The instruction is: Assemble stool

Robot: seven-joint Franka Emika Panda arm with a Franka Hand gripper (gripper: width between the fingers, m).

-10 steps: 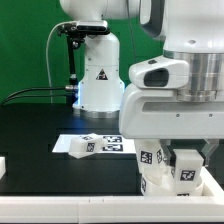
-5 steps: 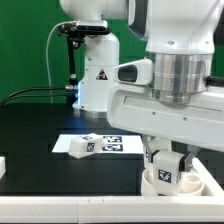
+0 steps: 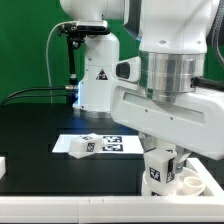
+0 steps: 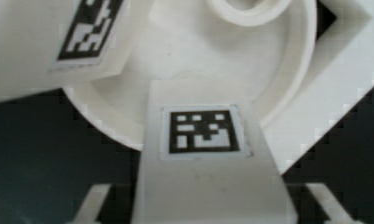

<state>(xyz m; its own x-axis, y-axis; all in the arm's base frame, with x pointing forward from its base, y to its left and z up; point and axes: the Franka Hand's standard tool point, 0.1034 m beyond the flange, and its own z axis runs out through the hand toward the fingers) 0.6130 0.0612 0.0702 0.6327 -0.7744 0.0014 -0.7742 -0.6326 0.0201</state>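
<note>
My gripper [image 3: 158, 160] is shut on a white stool leg [image 3: 154, 176] with a square tag and holds it upright at the near-left rim of the round white seat [image 3: 196, 184]. In the wrist view the held leg [image 4: 205, 135] runs out from between the fingers [image 4: 95, 200] over the seat's disc [image 4: 113, 100]. A second tagged leg [image 4: 90, 35] shows at the seat's far side; I cannot tell whether it is attached. A third leg [image 3: 80, 147] lies on the marker board.
The marker board [image 3: 115, 143] lies flat at the middle of the black table. The arm's white base [image 3: 95, 80] stands behind it with cables. A small white part [image 3: 3, 166] sits at the exterior view's left edge.
My gripper has swung toward the exterior view's left with the leg, from the seat's right side to its left side. The leg on the marker board has not moved.
</note>
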